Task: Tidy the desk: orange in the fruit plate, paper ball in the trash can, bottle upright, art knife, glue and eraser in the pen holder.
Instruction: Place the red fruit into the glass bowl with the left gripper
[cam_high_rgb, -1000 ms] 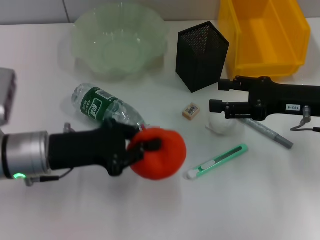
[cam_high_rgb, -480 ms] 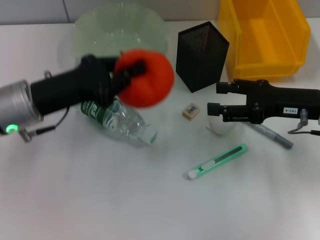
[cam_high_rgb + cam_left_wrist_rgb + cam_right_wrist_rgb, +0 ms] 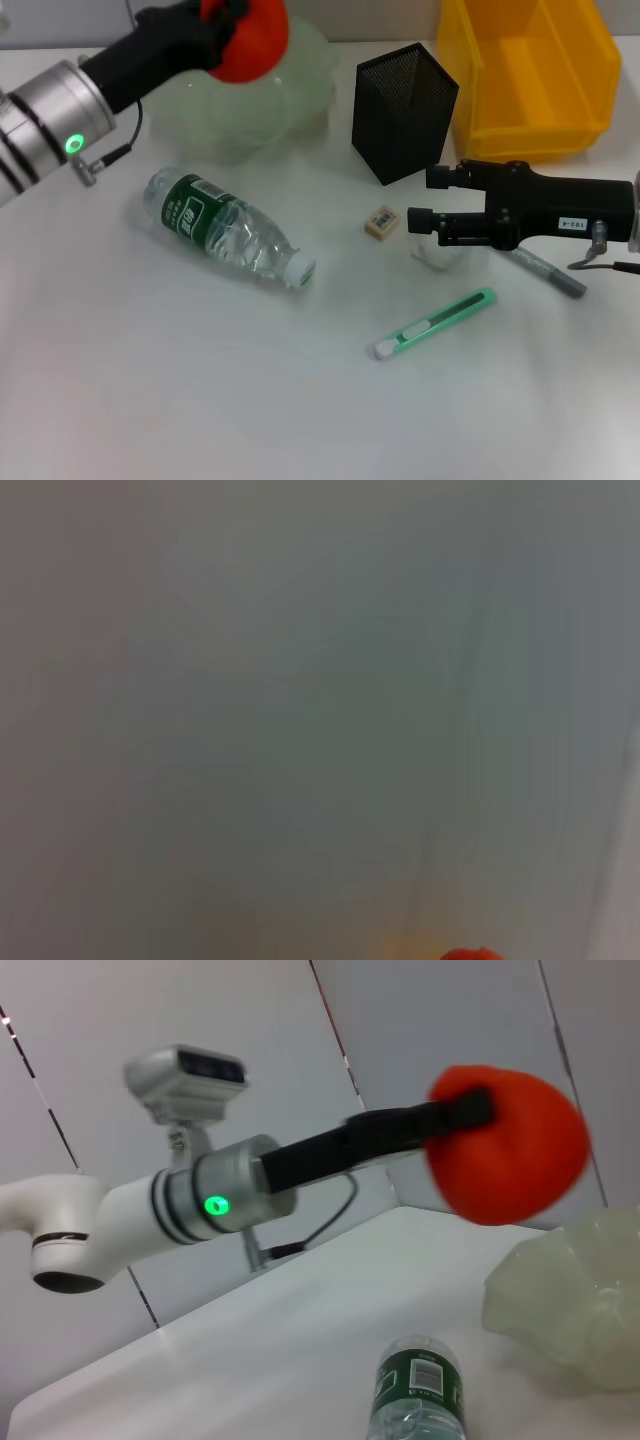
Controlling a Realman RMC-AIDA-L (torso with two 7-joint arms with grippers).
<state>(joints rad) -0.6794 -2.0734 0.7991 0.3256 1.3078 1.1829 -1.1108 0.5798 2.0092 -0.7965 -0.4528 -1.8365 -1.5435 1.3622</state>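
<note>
My left gripper (image 3: pixel 238 22) is shut on the orange (image 3: pixel 252 45) and holds it in the air over the pale green fruit plate (image 3: pixel 285 105) at the back. The orange also shows in the right wrist view (image 3: pixel 510 1145) and as a sliver in the left wrist view (image 3: pixel 470 953). The bottle (image 3: pixel 225 228) lies on its side. My right gripper (image 3: pixel 420 198) is open just above the white paper ball (image 3: pixel 440 254). The eraser (image 3: pixel 382 222), the green art knife (image 3: pixel 435 323) and the grey glue stick (image 3: pixel 547 270) lie near it. The black mesh pen holder (image 3: pixel 403 110) stands behind.
A yellow bin (image 3: pixel 525 70) stands at the back right, behind my right arm. The right wrist view shows the bottle (image 3: pixel 420 1395) and the plate's rim (image 3: pixel 570 1290) below the held orange. The table's front is bare white surface.
My left gripper has lifted the orange from beside the bottle and carried it back and up over the fruit plate. My right gripper has edged slightly left over the paper ball.
</note>
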